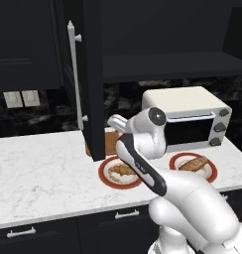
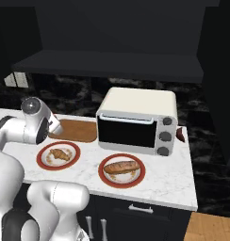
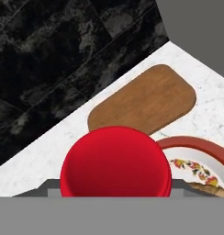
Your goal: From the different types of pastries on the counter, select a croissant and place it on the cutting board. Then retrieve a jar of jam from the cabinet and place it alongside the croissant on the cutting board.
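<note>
The tool, seen from the hand view, is carrying the jam jar (image 3: 115, 161), whose round red top is filling the lower middle of that view; the finger tips are hidden behind the jar, so the closure on it is inferred from the jar sitting directly at the hand, and the exact contact cannot be told. Beyond the jar, the cutting board (image 3: 143, 101) is lying bare on the white counter (image 3: 36, 160), set against the black backsplash (image 3: 49, 50). Just beside the board, a red-rimmed plate (image 3: 196, 147) is entering at the right. In the base views, the arm (image 1: 143, 149) is reaching forward over the counter beside the open cabinet door (image 1: 93, 79) with its silver handle (image 1: 76, 74). The croissant (image 2: 59, 153) is resting on the left plate (image 2: 44, 162), not on the board. The oblong loaf (image 2: 120, 166) is lying on the right plate (image 2: 135, 181), in front of the toaster oven (image 2: 138, 120). The board (image 2: 77, 130) is lying behind the croissant's plate, touching neither pastry.
</note>
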### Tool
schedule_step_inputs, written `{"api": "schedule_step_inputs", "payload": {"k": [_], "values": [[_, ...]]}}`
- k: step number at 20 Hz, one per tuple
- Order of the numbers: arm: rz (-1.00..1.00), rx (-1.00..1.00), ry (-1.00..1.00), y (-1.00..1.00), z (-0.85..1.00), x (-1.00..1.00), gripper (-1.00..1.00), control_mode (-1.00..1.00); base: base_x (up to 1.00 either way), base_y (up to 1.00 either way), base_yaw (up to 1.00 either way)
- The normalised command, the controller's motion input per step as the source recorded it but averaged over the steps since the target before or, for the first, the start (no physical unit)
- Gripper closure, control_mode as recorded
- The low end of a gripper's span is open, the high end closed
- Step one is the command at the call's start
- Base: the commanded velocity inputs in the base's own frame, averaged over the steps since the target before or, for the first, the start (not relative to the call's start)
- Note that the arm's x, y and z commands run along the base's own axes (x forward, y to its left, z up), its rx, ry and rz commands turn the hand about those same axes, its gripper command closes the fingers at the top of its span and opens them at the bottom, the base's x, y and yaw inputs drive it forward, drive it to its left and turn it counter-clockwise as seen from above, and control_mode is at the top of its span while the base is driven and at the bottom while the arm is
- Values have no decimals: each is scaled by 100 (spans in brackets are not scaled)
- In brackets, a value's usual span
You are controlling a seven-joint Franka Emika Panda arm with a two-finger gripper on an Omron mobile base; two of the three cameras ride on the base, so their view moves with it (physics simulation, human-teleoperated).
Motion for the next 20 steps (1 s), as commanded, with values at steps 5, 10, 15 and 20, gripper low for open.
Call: {"api": "schedule_step_inputs", "payload": {"k": [5,10,15,20], "values": [[0,-2,4,10,-27,5,100,-100,0,0,0],[0,-19,3,38,-63,4,100,-100,0,0,0],[0,0,0,6,-3,20,100,-100,0,0,0],[0,1,0,-2,0,42,100,-100,0,0,0]]}}
